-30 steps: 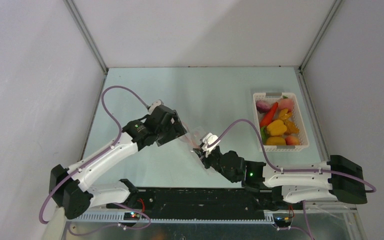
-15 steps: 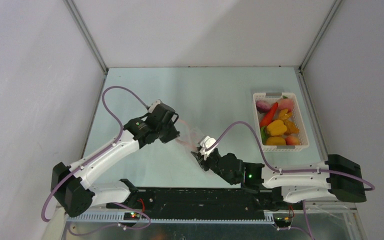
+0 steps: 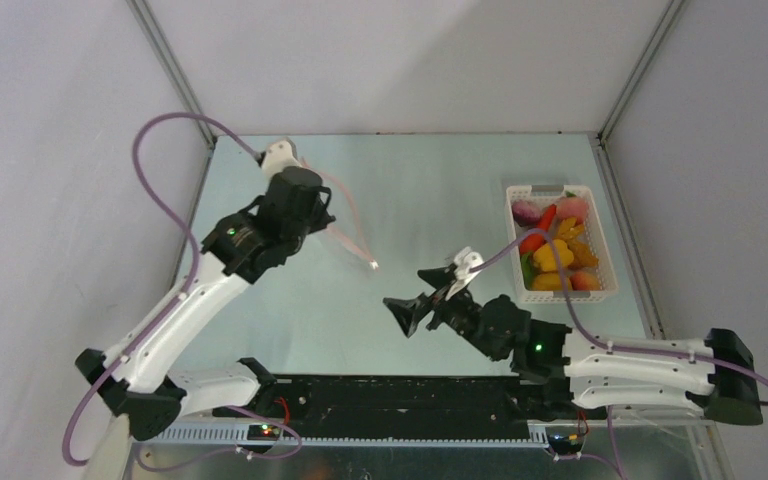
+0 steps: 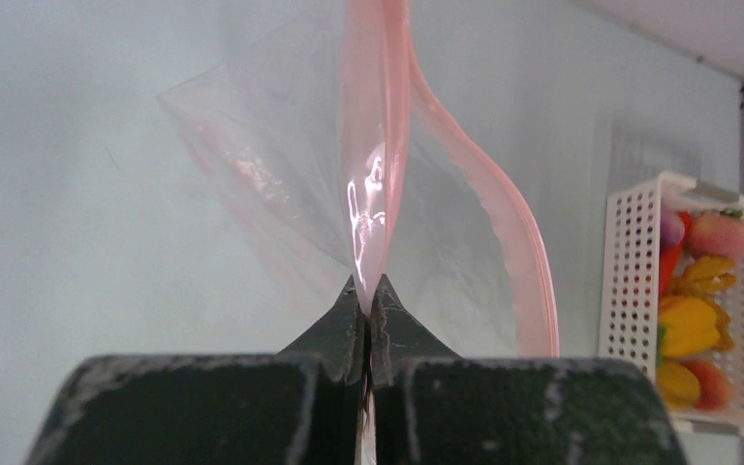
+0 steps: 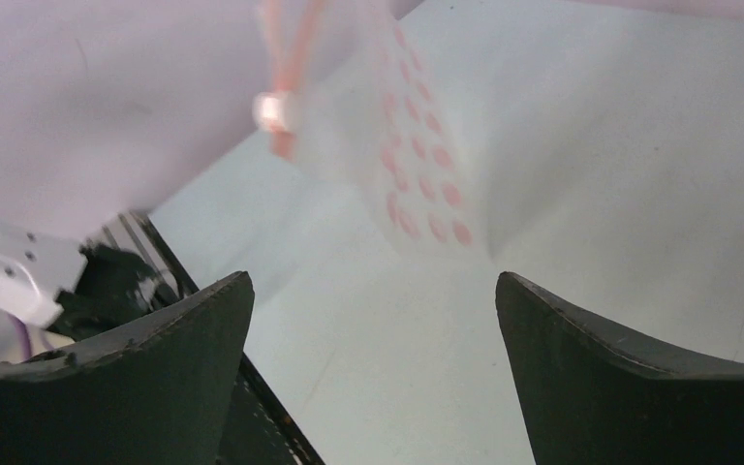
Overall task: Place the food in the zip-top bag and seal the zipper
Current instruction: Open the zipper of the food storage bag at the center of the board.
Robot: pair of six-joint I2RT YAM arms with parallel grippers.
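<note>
So, quick handoff just happened. A second ago both my grippers were bunched up on the bag [image 3: 348, 228] in the middle of the table [image 3: 430, 180]: the right one was pinching it and the left one was open beside it. Now it's flipped. My left gripper [image 4: 368, 295] has snapped fully shut on the zipper [image 4: 376, 107] and swung up toward the upper left of the top view, taking the bag with it. The bag now hangs from those jaws off the table, with its little white slider [image 3: 373, 264] dangling at the low end toward centre frame. My right gripper [image 3: 418, 295] has let go and backed off toward the lower middle, jaws spread as wide as they go and nothing in them. Its wrist cam just shows the dotted bag [image 5: 417, 165] floating above and ahead of the fingers, well apart. In the left wrist view the two pink strips peel away from each other, so I reckon the mouth is at least partly open, which is what I want for loading. None of the food [image 3: 555, 255] is in yet; it's all sitting in the white basket [image 3: 612, 262] at the right side. Looks to me like the right arm is free to go fetch the first piece while the left holds the bag up.
</note>
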